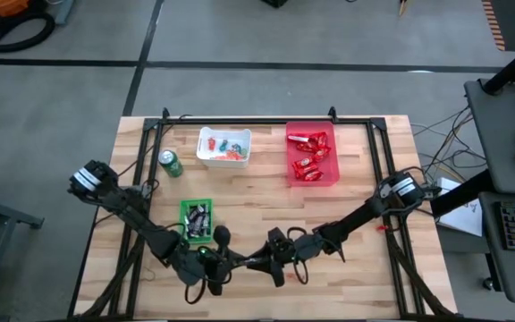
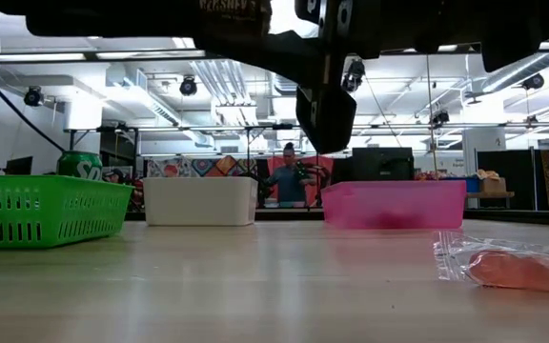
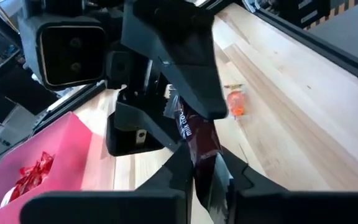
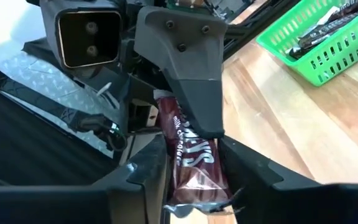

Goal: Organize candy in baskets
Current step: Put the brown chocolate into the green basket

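From overhead, both arms reach in to the near middle of the tabletop. The left end effector and the right end effector meet nose to nose there, so dark against each other that I can't pick out the candy between them.

The wrist cameras help. A brown-wrapped mini bar stands between the two end effectors, off the tabletop. In my left wrist view its lower end sits pinched between the left arm's own fingers, so I read the left end effector as closed narrowly on the bar. The other arm's body covers the bar's upper part. In the right wrist view the same bar lies in the right end effector's mouth. I cannot tell whether that one is clamping it or just sitting around it.

The low camera shows black hardware hanging from the top edge, with the bar's lettered brown wrapper among it, and I can't sort one arm from the other there.

The green basket sits just behind the left end effector with dark-wrapped bars inside. The white basket and the red basket stand at the far side, the red one holding red-wrapped pieces. The white one's small pieces are too tiny to name. A green can stands beside the white basket. One orange sweet in clear wrap lies loose on the wood, cut off at the low view's edge. A person stands far back in the room.
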